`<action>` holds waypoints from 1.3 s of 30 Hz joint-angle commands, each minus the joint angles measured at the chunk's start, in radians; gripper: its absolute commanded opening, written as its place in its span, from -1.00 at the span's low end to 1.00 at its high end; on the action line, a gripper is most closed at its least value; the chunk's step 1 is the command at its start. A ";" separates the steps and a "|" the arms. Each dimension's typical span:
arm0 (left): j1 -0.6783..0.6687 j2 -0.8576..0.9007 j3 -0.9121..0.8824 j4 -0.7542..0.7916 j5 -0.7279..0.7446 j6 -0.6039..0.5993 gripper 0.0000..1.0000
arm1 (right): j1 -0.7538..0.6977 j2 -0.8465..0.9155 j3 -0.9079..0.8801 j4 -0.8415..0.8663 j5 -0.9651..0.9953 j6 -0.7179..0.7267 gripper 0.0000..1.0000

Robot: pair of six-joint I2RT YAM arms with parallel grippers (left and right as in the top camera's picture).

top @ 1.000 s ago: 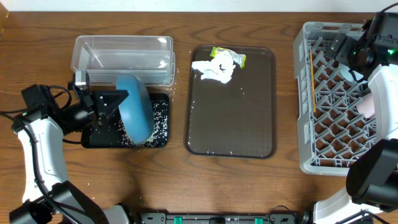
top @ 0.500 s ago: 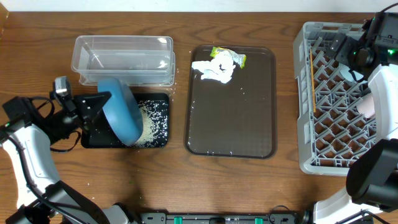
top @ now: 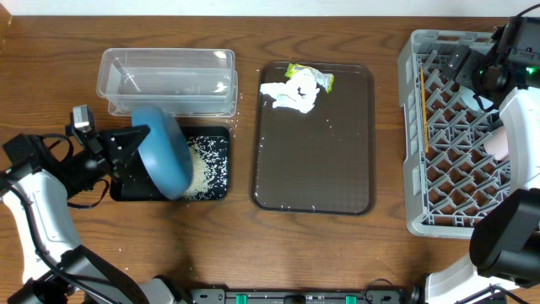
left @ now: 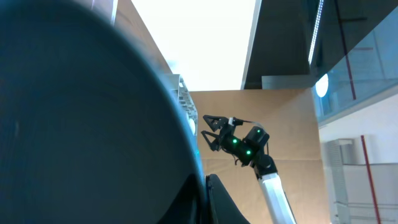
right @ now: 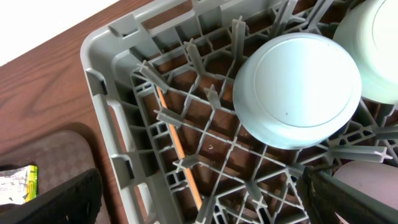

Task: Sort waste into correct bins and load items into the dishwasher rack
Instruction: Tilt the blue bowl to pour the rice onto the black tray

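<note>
Blue bowl (top: 164, 152), clamped in left gripper (top: 142, 140), drew back toward left edge; rice (top: 202, 165) now dumped in black tray (top: 131, 188); right gripper (right: 202, 196) gaped empty.

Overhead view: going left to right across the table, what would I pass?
Left arm → blue bowl → brown tray → rack. The tub, black tray and rice overlap the bowl, so they are left out.
</note>
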 commanded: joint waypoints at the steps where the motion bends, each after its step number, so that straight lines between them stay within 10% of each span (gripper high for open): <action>1: 0.003 -0.018 -0.001 0.016 0.014 0.056 -0.88 | -0.006 -0.016 0.001 -0.001 0.006 0.008 0.98; 20: 0.002 -0.038 -0.001 -0.117 0.034 0.132 -0.87 | -0.006 -0.016 0.001 -0.001 0.006 0.009 0.99; 39: -0.029 -0.063 -0.001 -0.366 0.005 0.518 -0.88 | -0.006 -0.016 0.001 -0.001 0.006 0.009 0.98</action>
